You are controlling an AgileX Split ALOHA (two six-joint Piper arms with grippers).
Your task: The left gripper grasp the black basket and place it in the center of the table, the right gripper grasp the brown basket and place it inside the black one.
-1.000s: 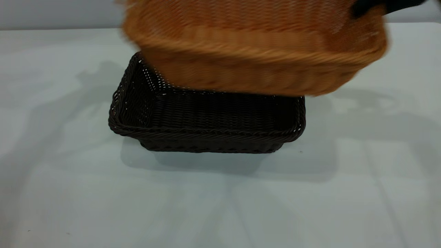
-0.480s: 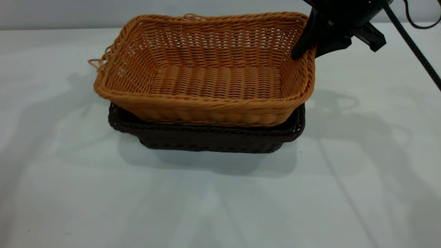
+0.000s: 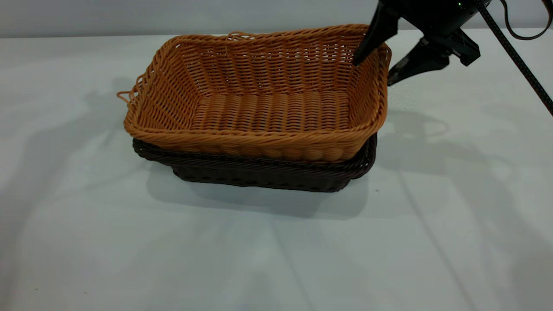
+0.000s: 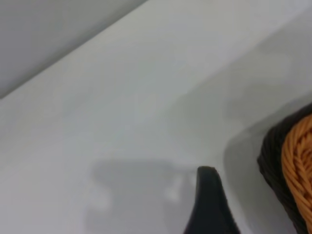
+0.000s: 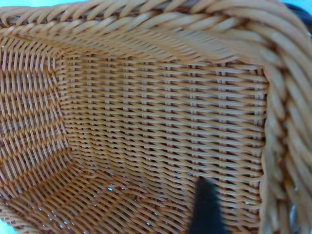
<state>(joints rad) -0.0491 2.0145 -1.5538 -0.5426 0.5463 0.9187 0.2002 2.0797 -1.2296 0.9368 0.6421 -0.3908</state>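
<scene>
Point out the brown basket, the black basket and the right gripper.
brown basket (image 3: pixel 270 110): exterior view, on its woven floor.
black basket (image 3: pixel 259 175): exterior view, on its near wall.
right gripper (image 3: pixel 372 72): exterior view, between its open fingertips, astride the brown basket's right wall.

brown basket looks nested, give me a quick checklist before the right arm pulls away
1. Brown basket sits inside the black basket: ok.
2. Brown basket level: not ok, its rim rides slightly higher at the right end.
3. Right gripper open, fingers straddling the brown basket's right wall: ok.
4. Black basket resting flat on the table: ok.
5. Left gripper clear of both baskets: ok.
6. Loose strands snagging a finger: cannot tell.
</scene>
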